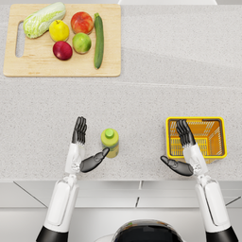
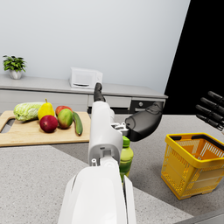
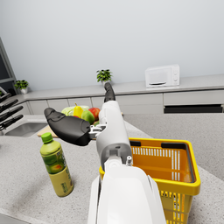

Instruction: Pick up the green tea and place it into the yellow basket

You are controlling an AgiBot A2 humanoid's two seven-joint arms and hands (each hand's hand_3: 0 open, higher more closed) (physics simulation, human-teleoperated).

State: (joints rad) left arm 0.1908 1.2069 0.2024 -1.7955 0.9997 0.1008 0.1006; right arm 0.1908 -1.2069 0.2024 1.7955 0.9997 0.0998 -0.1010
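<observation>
Our left hand [image 1: 81,150] is spread and holds nothing: its fingers point toward twelve o'clock and its thumb reaches out toward three o'clock, the tip just beside or touching the green tea [image 1: 109,142] (we cannot tell which from the head view). The bottle stands upright on the counter [image 1: 142,99], cap up, so its long axis is vertical, and it lies at about three o'clock from that palm, close in. Our right hand [image 1: 184,151] is likewise apart and empty, its fingers over the near-left part of the yellow basket [image 1: 220,137], well apart from the bottle.

We judge the left hand the nearer one by far. The coming move turns on sliding it toward three o'clock so the bottle sits between thumb and fingers.

The basket lies at three o'clock from the bottle and, from what the right wrist view shows, has nothing in it. The cutting board [image 1: 28,66] at eleven o'clock carries a cabbage [image 1: 43,19], a cucumber [image 1: 98,40] and several fruits.
</observation>
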